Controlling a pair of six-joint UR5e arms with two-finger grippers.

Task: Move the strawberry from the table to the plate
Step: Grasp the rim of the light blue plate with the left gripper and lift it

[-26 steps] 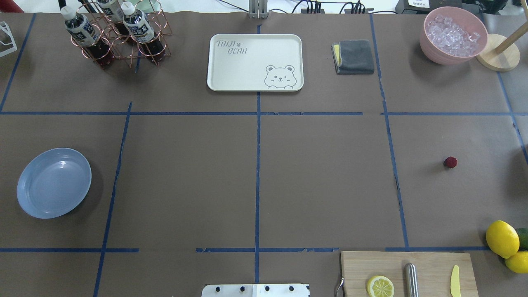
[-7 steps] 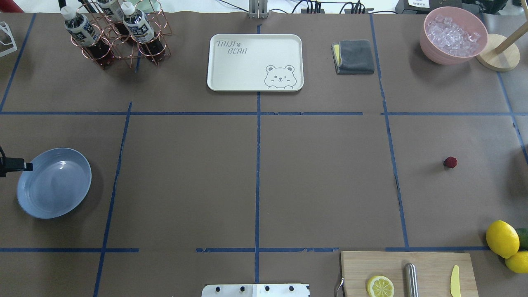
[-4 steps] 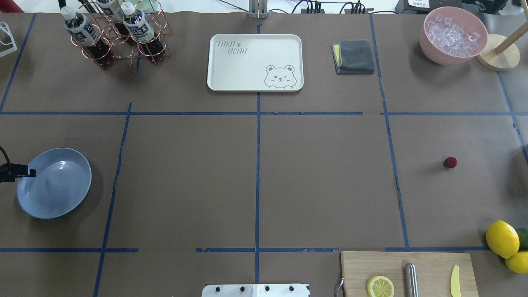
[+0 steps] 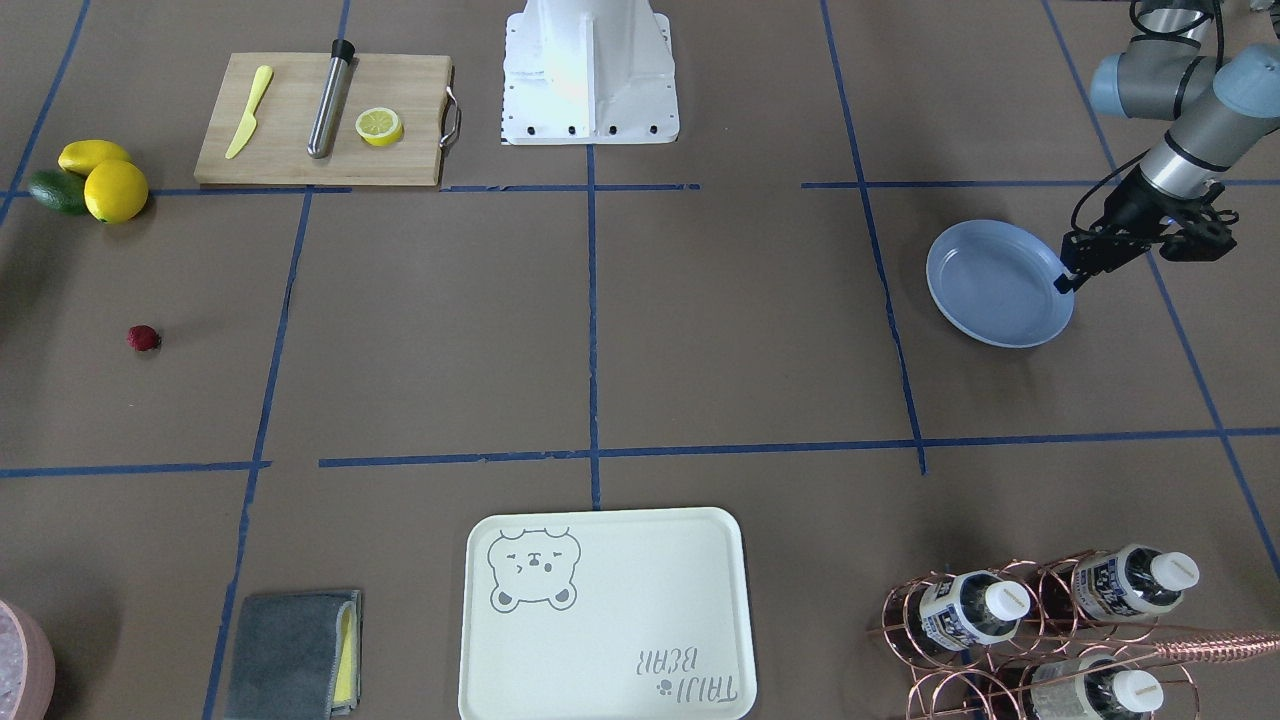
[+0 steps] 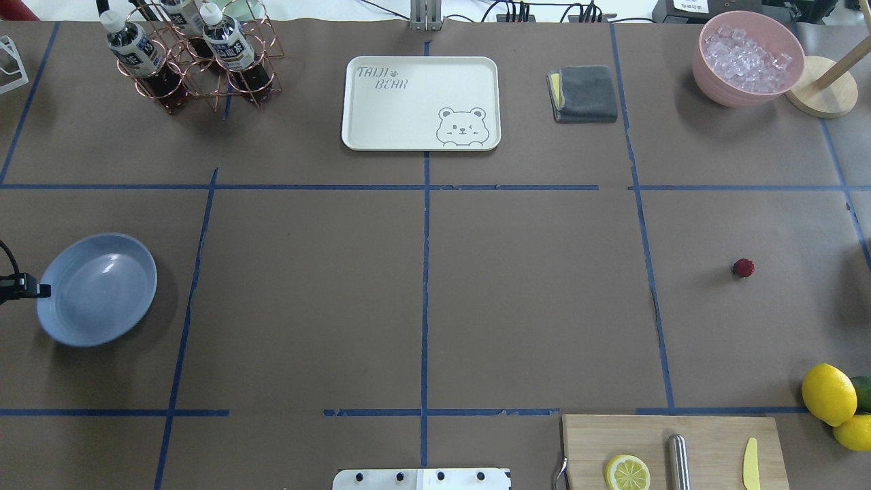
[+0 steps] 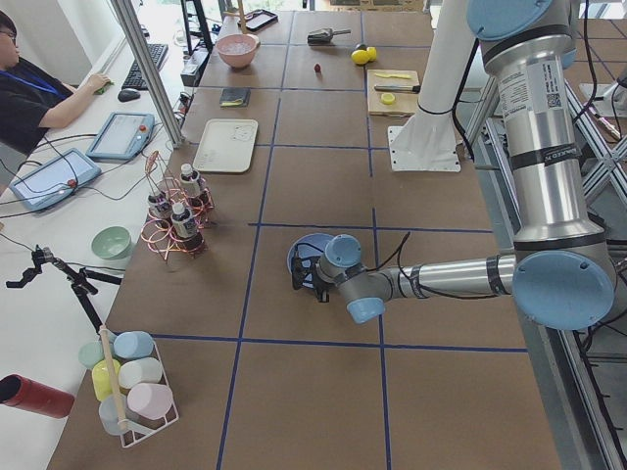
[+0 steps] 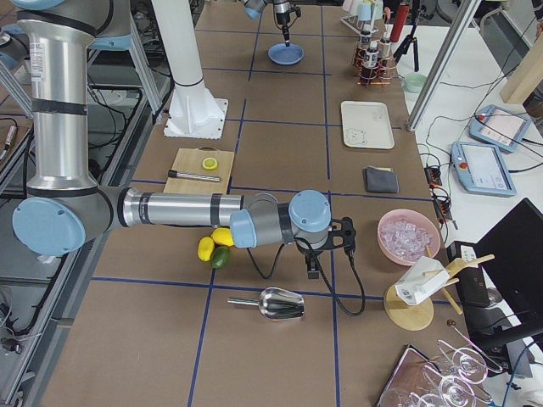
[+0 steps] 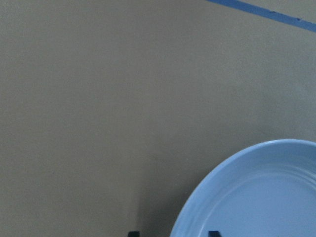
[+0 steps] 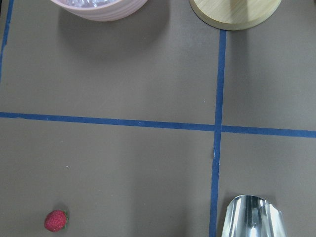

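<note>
The strawberry (image 5: 743, 267) lies on the brown-paper table (image 5: 531, 299) at the right, small and dark red; it also shows low left in the right wrist view (image 9: 55, 220). The light-blue plate (image 5: 97, 289) sits far left. My left gripper (image 5: 45, 291) is at the plate's left rim, one fingertip (image 8: 213, 233) inside the rim and one outside, shut on it. My right gripper (image 7: 312, 273) shows only in the exterior right view, hanging above the table near the lemons; it is open.
A cream bear tray (image 5: 420, 102), a copper bottle rack (image 5: 194, 58), a grey cloth (image 5: 584, 93) and a pink ice bowl (image 5: 747, 58) line the far side. A cutting board (image 5: 670, 452) and lemons (image 5: 829, 393) sit near right. A metal scoop (image 9: 254, 217) lies right of the strawberry.
The left gripper came in from the left edge onto the plate's rim. The plate has shifted a little right and towards the far side. The strawberry has stayed put.
</note>
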